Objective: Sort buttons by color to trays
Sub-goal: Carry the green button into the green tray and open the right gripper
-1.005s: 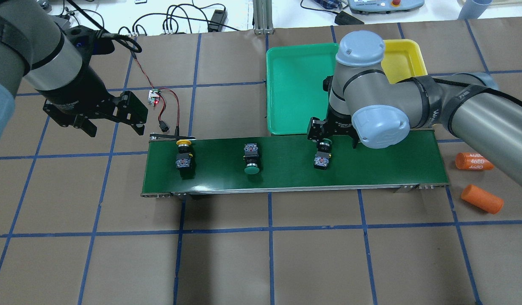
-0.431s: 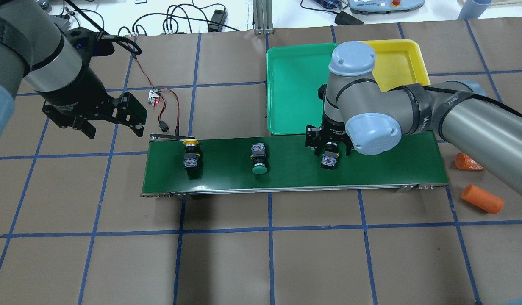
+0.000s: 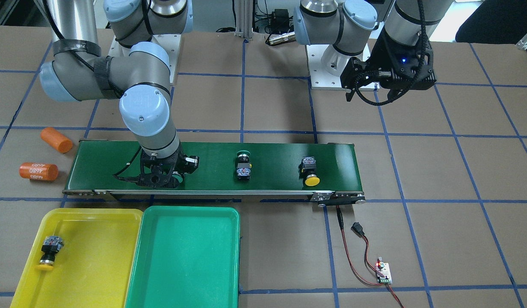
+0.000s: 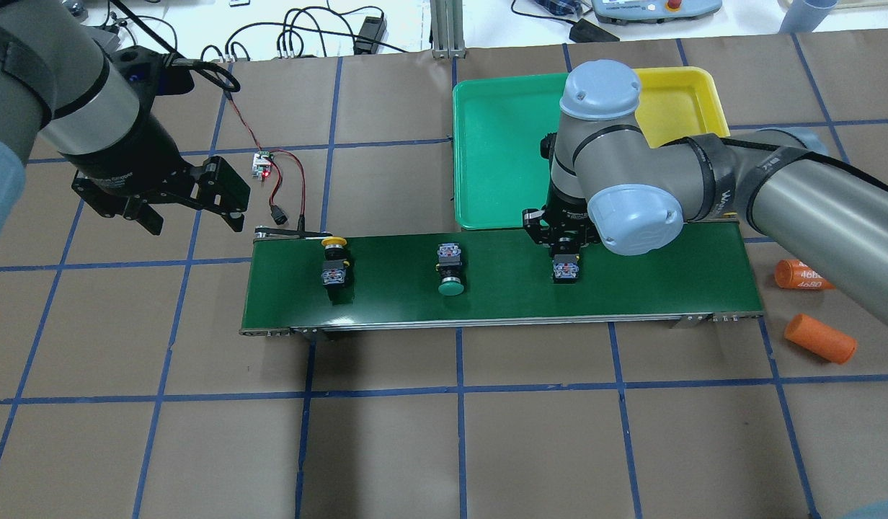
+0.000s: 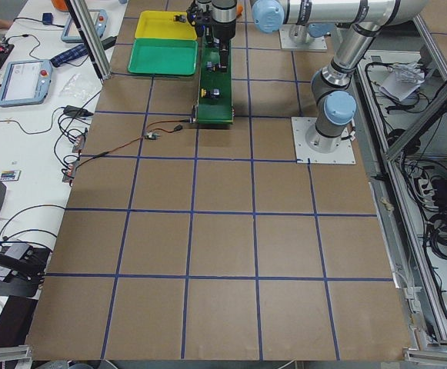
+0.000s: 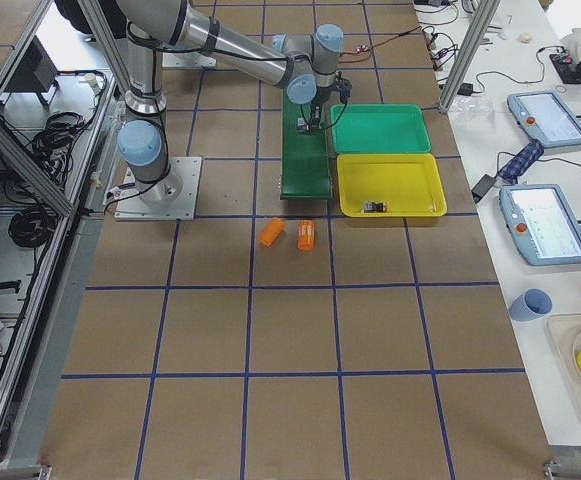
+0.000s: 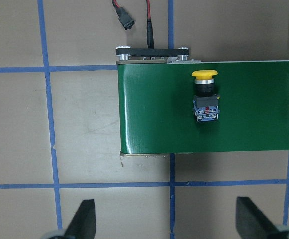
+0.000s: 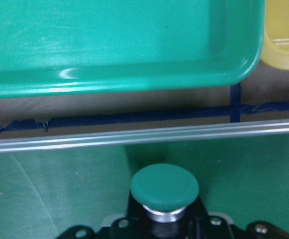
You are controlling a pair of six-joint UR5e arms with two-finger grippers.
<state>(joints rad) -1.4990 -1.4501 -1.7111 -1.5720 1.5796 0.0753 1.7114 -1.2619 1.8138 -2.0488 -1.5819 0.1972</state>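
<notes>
Grasping step: the right gripper [image 4: 564, 249] straddles the green-capped black push-button [image 8: 164, 188] on the dark-green conveyor belt [image 4: 646, 281]; it is clamped. Next, lift it into the shallow green plastic tray [image 4: 502, 144]. The left gripper [image 7: 164, 203] hovers, fingers apart.

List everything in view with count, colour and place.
yellow buttons: two; one on the dark green conveyor belt, one in the yellow tray.
green buttons: two; one mid-belt, one at the right end effector.
green tray: one, beside the yellow tray.
orange cylinders: two, on the table past the belt's end.
circuit board: one, red wires, past the other end.
left end effector: open, off the belt.
right end effector: down on the belt, closed on a green button.
</notes>
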